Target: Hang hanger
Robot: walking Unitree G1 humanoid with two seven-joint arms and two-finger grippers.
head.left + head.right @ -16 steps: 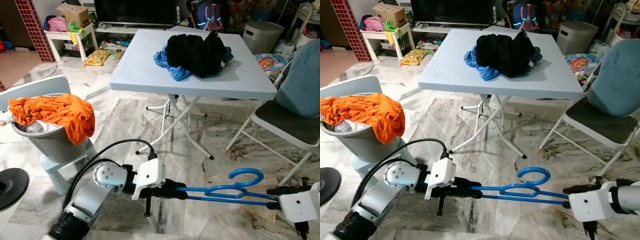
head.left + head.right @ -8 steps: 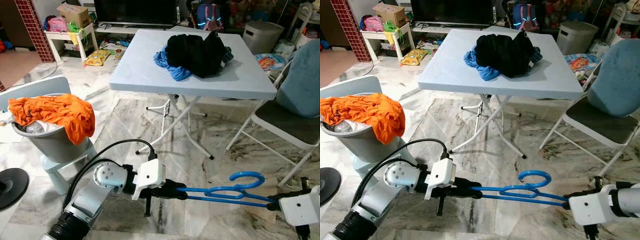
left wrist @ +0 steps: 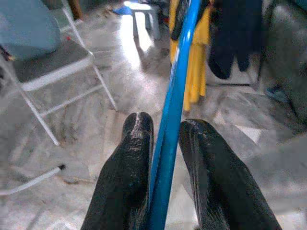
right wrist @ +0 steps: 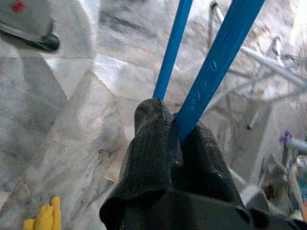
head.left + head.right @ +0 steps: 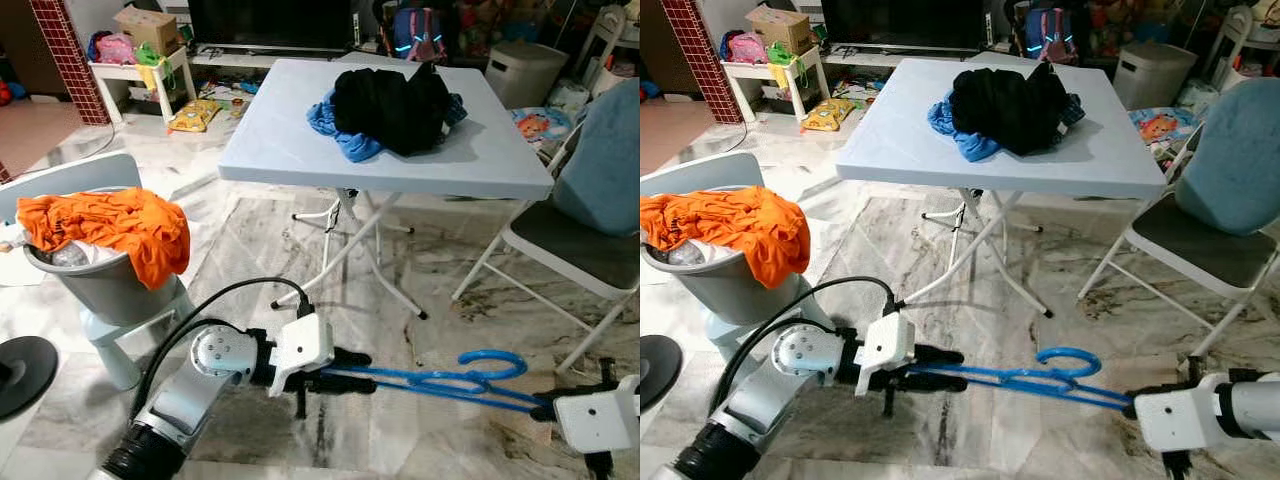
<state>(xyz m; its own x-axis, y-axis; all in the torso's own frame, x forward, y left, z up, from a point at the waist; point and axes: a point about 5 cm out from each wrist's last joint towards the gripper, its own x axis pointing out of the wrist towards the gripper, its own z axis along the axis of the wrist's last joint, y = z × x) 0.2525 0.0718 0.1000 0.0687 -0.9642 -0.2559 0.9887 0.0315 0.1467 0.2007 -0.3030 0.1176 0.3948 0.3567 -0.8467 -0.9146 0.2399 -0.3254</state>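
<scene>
The hanger point(image 5: 440, 383) is bright blue plastic, thin-barred, with a rounded open hook that curls up near its right end. It lies nearly flat and low above the marble floor point(image 5: 380, 290), stretched lengthwise between the two grippers, with the hook closer to the right gripper than to the left one.

The left gripper point(image 3: 165, 132) has its two black fingers point(image 3: 124, 182) only narrowly parted, with one blue bar of the hanger running straight out between them. The bar lies against the inner face of one finger, with a slight gap to the other; the grip looks loose rather than clamped.

The right gripper point(image 4: 173, 120) has its fingers point(image 4: 148, 143) pressed together on the end of a blue bar, so that the bar comes out from between the tips. A second blue bar passes just beside those tips and runs on past them.

Beyond the fingers of both grippers, further ahead of the robot, stands a pale blue folding table point(image 5: 290, 150) with a heap of black and blue clothes point(image 5: 395, 105) on it. A folding chair point(image 5: 570, 240) with a blue cushion stands out past the right gripper. Off to the outer side of the left gripper a grey bin point(image 5: 100, 285) holds an orange cloth point(image 5: 110, 225) that drapes over its rim.
</scene>
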